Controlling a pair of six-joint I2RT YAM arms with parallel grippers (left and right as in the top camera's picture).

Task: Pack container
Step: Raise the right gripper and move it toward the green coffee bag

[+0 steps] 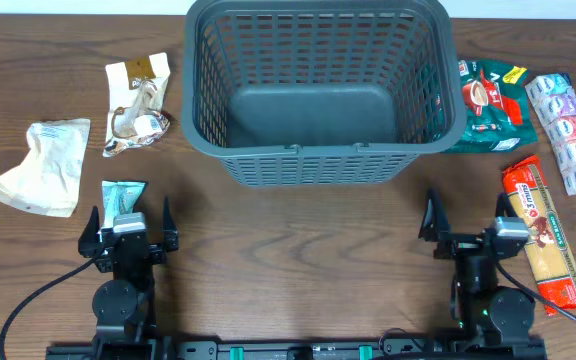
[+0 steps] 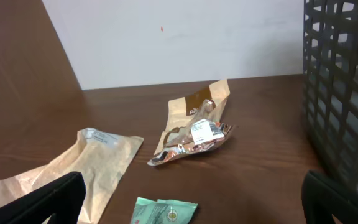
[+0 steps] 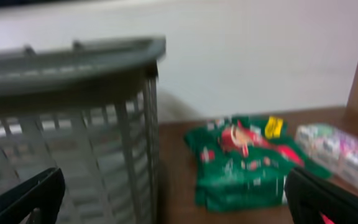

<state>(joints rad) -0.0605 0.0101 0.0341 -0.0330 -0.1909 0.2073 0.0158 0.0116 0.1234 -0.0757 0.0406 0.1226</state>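
The basket [image 1: 318, 165] sits empty at the far middle of the table [image 1: 298, 260], probably light, stiff and bulky, best gripped by its rolled rim or a slotted wall, while the left gripper [image 1: 128, 213] and right gripper [image 1: 465, 215] gape wide, holding nothing.

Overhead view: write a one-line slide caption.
Empty container at centre, snack packets on either side, left gripper and right gripper open in front.

The container [image 1: 318, 165] sits far-centre on the desk [image 1: 298, 260], three snack packets [image 1: 138, 105] left of it, three packs [image 1: 488, 105] right.
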